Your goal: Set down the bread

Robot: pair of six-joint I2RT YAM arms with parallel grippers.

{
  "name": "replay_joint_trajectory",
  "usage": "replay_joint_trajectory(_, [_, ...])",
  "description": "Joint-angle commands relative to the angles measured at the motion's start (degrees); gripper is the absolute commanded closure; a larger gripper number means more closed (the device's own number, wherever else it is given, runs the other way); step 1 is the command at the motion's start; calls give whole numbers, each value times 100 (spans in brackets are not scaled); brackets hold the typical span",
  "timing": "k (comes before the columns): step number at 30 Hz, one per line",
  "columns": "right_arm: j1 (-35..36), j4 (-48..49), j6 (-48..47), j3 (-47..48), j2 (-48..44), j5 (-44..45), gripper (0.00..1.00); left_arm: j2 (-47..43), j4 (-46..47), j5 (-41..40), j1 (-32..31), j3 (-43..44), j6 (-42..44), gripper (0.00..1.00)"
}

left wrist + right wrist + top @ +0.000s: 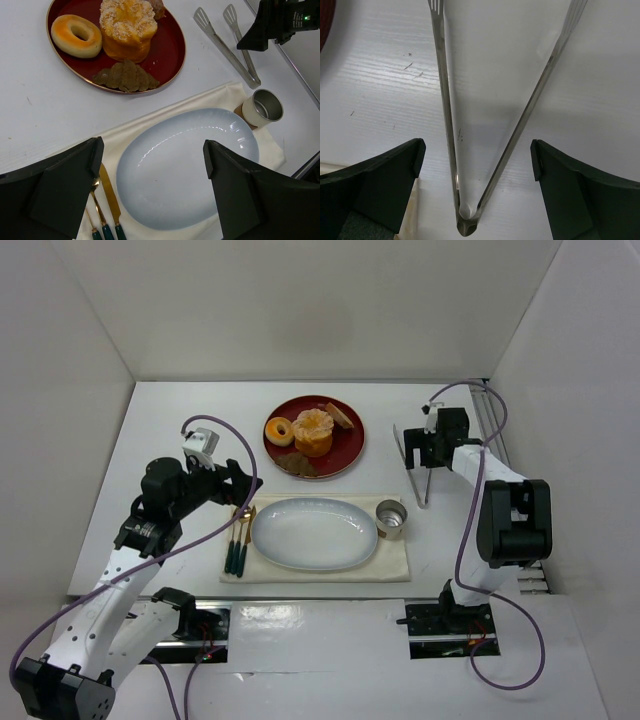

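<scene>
Toward the far edge of the table, about midway along it, a round red plate (348,446) carries the bread (342,416). The bread is a small toast slice at the plate's far right rim, touching a tall ruffled pastry (313,432). It seems propped on edge against the pastry, with its long axis running diagonally from far-left to near-right. Which way its rounded top faces is too small to tell.

The right gripper (477,147) hangs spread wide and empty, straddling metal tongs (442,75) that lie flat near the table's right edge. It is likely lined up to grasp them as a serving tool.

The left gripper (152,147) is also spread and empty. It hangs high off the far-left side of an oval pale-blue plate (150,200) by the near edge, probably the bread's destination.
</scene>
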Motion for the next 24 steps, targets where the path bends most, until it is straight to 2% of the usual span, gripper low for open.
replay_joint_trajectory(1, [36, 384, 143, -125, 51, 223, 0, -92, 302, 144, 15, 80, 171, 0])
replay_joint_trajectory(8, [36, 297, 283, -64, 288, 407, 0, -92, 302, 144, 15, 80, 171, 0])
replay_joint_trajectory(24, [36, 121, 178, -64, 394, 64, 0, -92, 302, 144, 15, 80, 171, 0])
